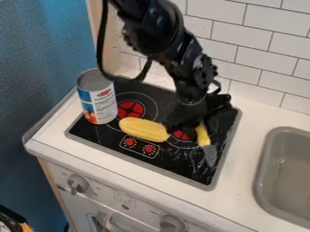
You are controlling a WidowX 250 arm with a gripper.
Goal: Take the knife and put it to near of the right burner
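You seem to be at the grasp or the release: the yellow-handled knife (203, 135) lies at the right burner (182, 135) below the gripper (192, 127), whether open or closed you can't tell, so check its hold before lifting or withdrawing.

The can (98, 100) stands on the stovetop (98, 134), at nine o'clock from the left burner (129, 110). The corn cob (143, 129) lies at nine o'clock from the right burner (181, 135), the knife (203, 135) at three; the sink (259, 174) is at the stovetop's four o'clock.
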